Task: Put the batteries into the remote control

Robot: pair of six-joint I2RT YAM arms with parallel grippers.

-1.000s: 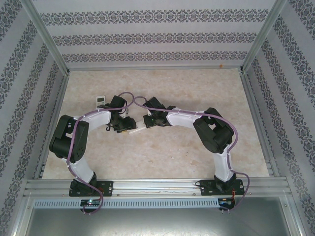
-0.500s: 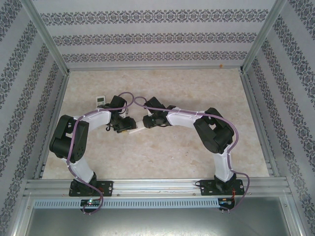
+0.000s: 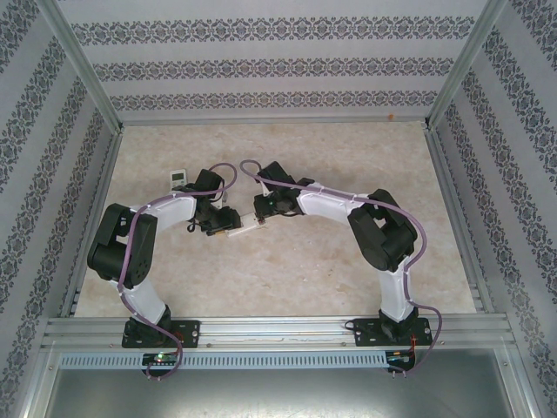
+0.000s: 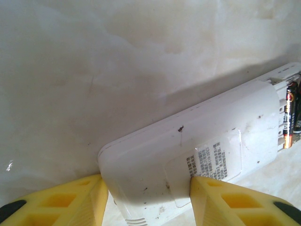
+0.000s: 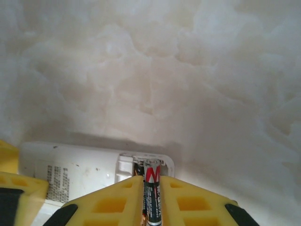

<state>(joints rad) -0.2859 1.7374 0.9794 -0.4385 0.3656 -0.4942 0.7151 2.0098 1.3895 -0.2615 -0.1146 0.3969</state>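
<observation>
The left gripper (image 4: 148, 190) is clamped across the width of the white remote control (image 4: 197, 150), with one yellow finger (image 4: 75, 202) pressed to each long edge and the printed label facing the wrist camera. At the remote's 3 o'clock end in that view the battery bay (image 4: 287, 94) lies open, and a copper-and-black seated battery (image 4: 288, 120) lies inside it. The right gripper (image 5: 151, 180) is part open above another battery (image 5: 152, 202) lying in the bay, which shows lengthwise between the two yellow pads. Its far end points to 12 o'clock in the open bay. From above, both grippers meet over the remote at about 10 o'clock from the centre of the marbled table (image 3: 331, 287). A small white device (image 3: 178, 177) rests on the table at 10 o'clock from the left gripper, near the left wall.
</observation>
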